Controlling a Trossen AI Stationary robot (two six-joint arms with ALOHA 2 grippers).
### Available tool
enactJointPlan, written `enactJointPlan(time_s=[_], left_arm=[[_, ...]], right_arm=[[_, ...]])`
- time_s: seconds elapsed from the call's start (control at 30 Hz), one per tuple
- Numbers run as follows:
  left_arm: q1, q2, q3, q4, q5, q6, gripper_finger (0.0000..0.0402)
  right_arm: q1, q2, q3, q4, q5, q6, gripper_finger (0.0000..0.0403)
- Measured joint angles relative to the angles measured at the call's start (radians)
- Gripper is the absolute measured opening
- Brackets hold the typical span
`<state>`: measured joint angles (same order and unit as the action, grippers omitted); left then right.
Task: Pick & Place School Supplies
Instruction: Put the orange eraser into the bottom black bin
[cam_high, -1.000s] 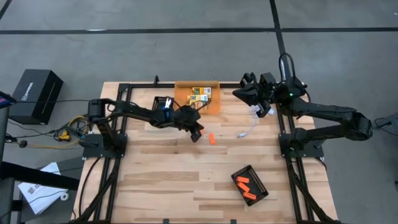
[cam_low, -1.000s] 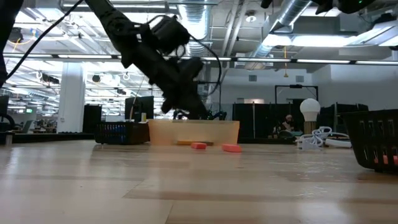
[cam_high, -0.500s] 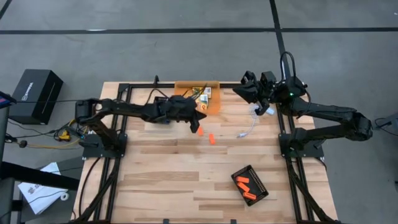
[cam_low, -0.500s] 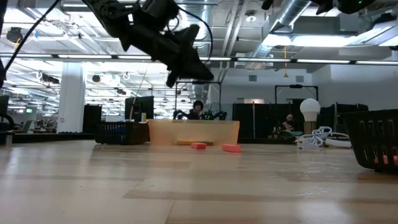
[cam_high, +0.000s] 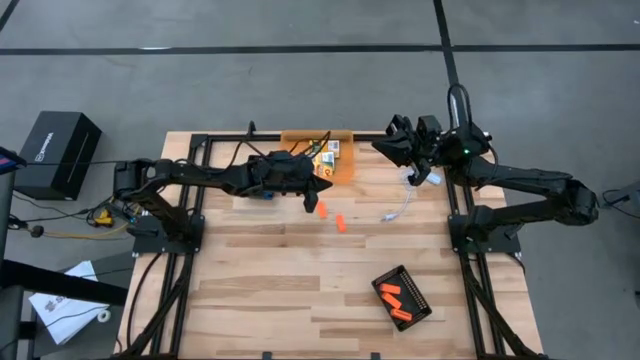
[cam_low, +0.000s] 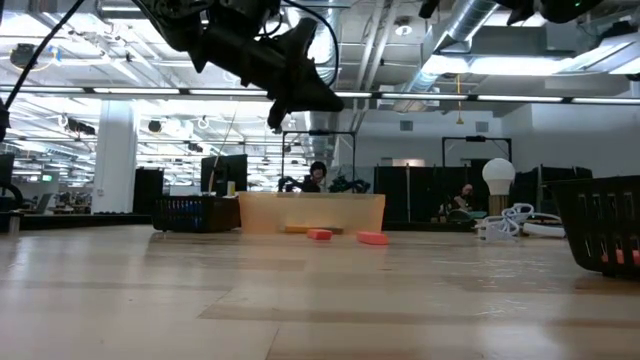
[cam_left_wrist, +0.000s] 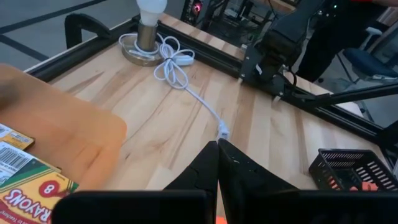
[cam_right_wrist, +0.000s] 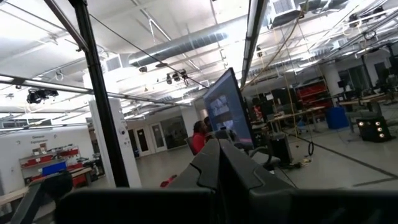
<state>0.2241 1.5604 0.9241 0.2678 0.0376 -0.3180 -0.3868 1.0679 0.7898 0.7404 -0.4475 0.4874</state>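
Note:
Yellow-and-green crayon boxes (cam_high: 322, 152) lie in an orange tray (cam_high: 345, 165) near the far edge; one box (cam_left_wrist: 28, 186) is seen in the left wrist view. Two short orange sticks (cam_high: 321, 209) (cam_high: 340, 222) lie flat on the wood, also seen as sticks (cam_low: 320, 235) (cam_low: 373, 238) in the low view. More orange sticks (cam_high: 392, 297) lie in a black ridged tray (cam_high: 415, 290). My left gripper (cam_high: 311, 197) (cam_left_wrist: 217, 148) is shut and empty, raised beside the orange tray. My right gripper (cam_high: 385, 147) (cam_right_wrist: 217, 149) is shut, high at the far right. The pliers are hidden.
A white cable (cam_high: 398, 208) with a round bulb (cam_left_wrist: 151, 12) lies far right of the sticks. A second dark tray (cam_low: 190, 213) stands left of the orange tray. Black frame rails (cam_high: 465, 290) border the table's sides. Bare wood (cam_high: 270, 290) spreads across the near half.
My left gripper has risen nearly straight up from just above the table, beside the orange tray. An orange stick that it covered in the high view now shows on the wood. My right arm has barely shifted.

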Motion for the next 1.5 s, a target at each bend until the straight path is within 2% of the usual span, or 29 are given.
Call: enactJointPlan(time_s=[0.2, 0.7, 0.87, 1.07, 1.5], left_arm=[[0.0, 0.0, 0.0, 0.003, 0.0, -0.009, 0.0001], [0.003, 0.0, 0.0, 0.002, 0.003, 0.044, 0.0001], [0.012, 0.0, 0.0, 0.005, 0.081, 0.059, 0.0001], [0.019, 0.0, 0.0, 0.003, 0.131, 0.168, 0.0001], [0.075, 0.0, -0.042, 0.001, 0.146, 0.228, 0.0001]], right_arm=[[0.003, 0.0, 0.0, 0.0, -0.03, 0.001, 0.0], [-0.002, 0.0, 0.0, -0.037, -0.017, -0.025, 0.0], [-0.002, 0.0, 0.0, -0.039, -0.005, -0.028, 0.0], [-0.002, 0.0, 0.0, -0.063, 0.004, -0.027, 0.0], [-0.002, 0.0, 0.0, -0.082, 0.004, -0.027, 0.0]])
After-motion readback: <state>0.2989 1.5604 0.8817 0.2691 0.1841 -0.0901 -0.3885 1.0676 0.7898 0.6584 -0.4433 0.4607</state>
